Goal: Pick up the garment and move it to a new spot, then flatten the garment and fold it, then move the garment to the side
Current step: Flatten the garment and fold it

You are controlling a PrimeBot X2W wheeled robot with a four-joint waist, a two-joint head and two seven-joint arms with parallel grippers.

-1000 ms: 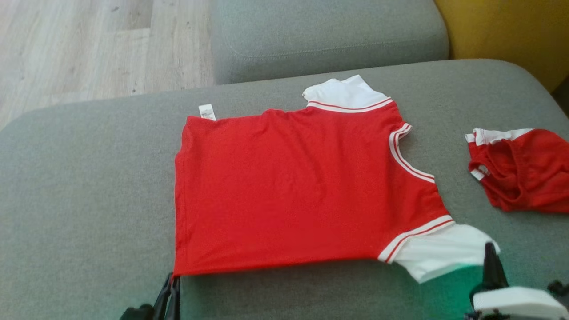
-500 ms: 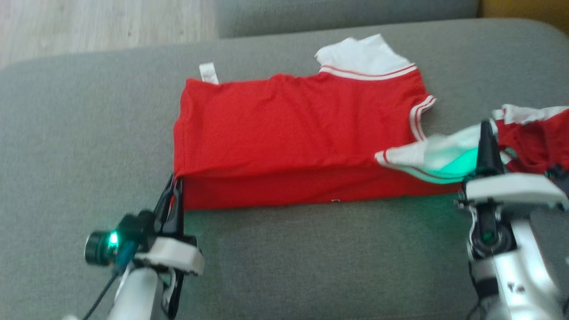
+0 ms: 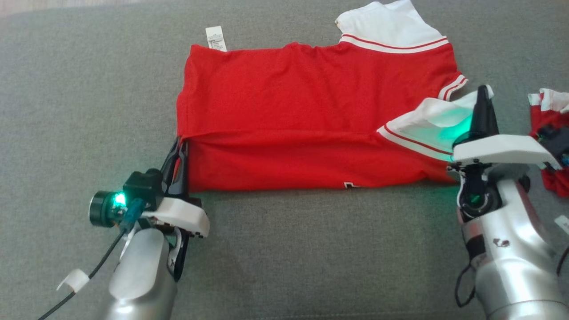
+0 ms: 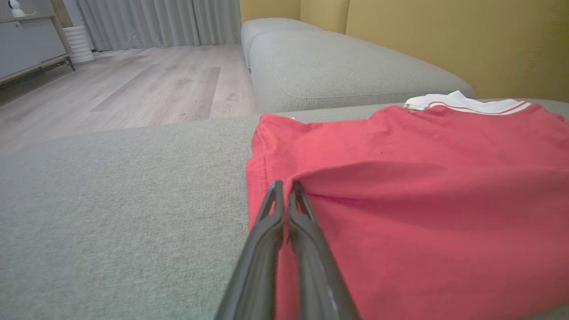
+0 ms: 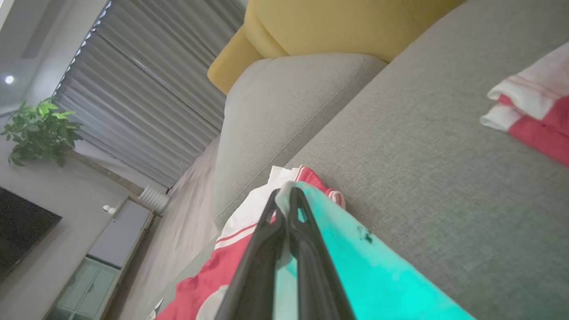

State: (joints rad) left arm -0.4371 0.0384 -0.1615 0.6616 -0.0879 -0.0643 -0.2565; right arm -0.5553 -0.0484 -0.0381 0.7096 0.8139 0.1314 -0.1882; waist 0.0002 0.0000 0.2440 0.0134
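Grey sofa seat (image 3: 311, 249), coarse woven upholstery, broad and flat with rounded edges. Mustard-yellow back cushion (image 4: 444, 44) rises behind it. Pale wood-grain floor (image 4: 155, 84) and pleated grey curtains (image 4: 155, 22) lie beyond, with a leafy potted plant (image 5: 40, 129) in the corner.

Red T-shirt (image 3: 302, 98) lies spread on the seat in the middle of the head view, a smooth fine knit, roughly rectangular. Its nearest strip is doubled over the body, leaving a soft raised ridge along the garment's length. A small white care label (image 3: 216, 38) sticks out at the far left corner. Far sleeve (image 3: 386, 24) is white, with red-and-white striped ribbing where it meets the body.

Left claw (image 3: 180, 142): long dark fingers pressed together, pinching the shirt's left edge right at the end of the ridge.

Right claw (image 3: 482, 91): fingers closed on the edge of the near sleeve (image 3: 426, 120), white with the same striped band, held slightly off the red body. Green light from the wrist tints the cloth teal.

Second garment (image 3: 544, 111), crumpled red with white trim, sits on the seat near the right claw, apart from the shirt.
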